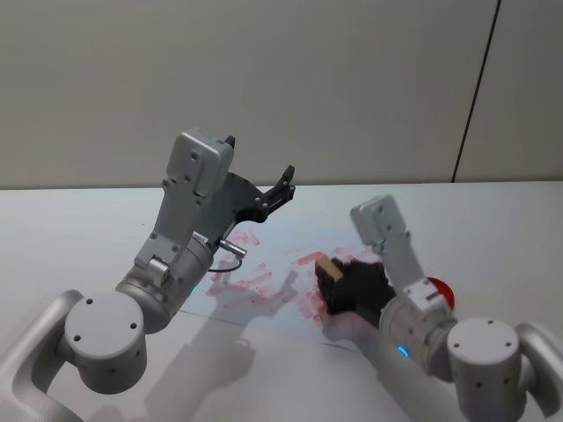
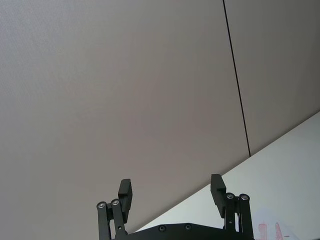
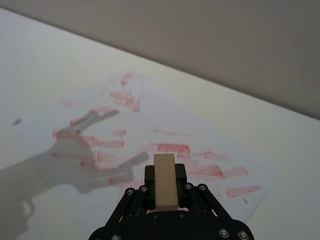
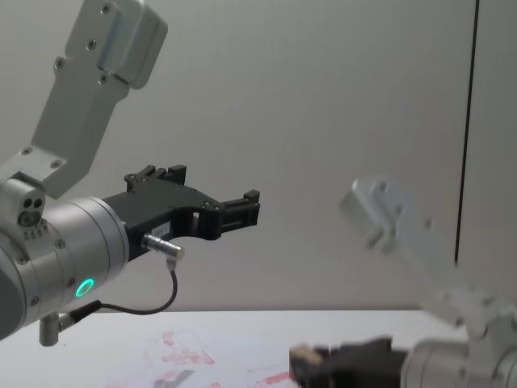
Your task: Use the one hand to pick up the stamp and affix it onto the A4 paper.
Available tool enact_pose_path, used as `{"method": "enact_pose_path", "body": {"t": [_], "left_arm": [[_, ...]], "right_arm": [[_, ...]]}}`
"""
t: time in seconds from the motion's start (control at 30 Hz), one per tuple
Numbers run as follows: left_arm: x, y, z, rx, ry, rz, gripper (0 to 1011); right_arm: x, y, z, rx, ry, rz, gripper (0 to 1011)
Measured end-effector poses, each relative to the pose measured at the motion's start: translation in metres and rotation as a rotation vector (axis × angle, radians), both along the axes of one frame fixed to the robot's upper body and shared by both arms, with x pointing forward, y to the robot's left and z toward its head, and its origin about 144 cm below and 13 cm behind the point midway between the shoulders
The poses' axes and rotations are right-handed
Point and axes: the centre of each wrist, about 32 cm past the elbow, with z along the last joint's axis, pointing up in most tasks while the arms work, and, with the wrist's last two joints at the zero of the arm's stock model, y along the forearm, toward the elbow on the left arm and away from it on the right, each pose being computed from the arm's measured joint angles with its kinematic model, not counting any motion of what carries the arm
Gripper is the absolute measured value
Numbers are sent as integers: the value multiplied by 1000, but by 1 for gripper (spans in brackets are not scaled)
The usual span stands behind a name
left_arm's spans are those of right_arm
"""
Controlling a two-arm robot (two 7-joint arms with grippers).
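The stamp (image 3: 165, 182) is clamped in the right gripper (image 3: 165, 172), A4 paper (image 3: 100, 125) beneath, for pressing; the left gripper (image 2: 170, 186) is parked aloft, agape.

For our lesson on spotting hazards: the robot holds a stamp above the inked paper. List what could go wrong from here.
1. The stamp juts out past the right tool; pressing may tilt it and smear the print.
2. The A4 paper lies loose, the left tool raised away; it may slide or lift.
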Motion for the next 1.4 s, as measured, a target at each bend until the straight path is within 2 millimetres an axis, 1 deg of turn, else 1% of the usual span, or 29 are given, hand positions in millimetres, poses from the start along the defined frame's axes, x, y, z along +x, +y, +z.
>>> {"method": "enact_pose_path", "body": {"t": [0.2,0.33,0.43,0.5,0.53,0.57,0.6,0.77,0.97,1.4], "left_arm": [[0,0,0,0,0,0,1001],[0,0,0,0,0,0,1001],[0,0,0,0,0,0,1001],[0,0,0,0,0,0,1001],[0,0,0,0,0,0,1001],[0,0,0,0,0,0,1001],[0,0,0,0,0,0,1001],[0,0,0,0,0,0,1001],[0,0,0,0,0,0,1001],[0,0,0,0,0,0,1001]], "right_arm": [[-1,-7,24,71,-42,-23,217],[-3,-18,41,112,-62,-51,218],[-5,-26,47,120,-63,-70,218],[-8,-35,50,121,-60,-93,217],[-8,-35,50,121,-60,-93,217],[-9,-40,51,117,-58,-104,217],[-9,-40,51,117,-58,-104,217],[-14,-56,48,92,-36,-140,217],[-16,-66,42,64,-17,-158,217],[-14,-74,27,1,12,-170,217]]}}
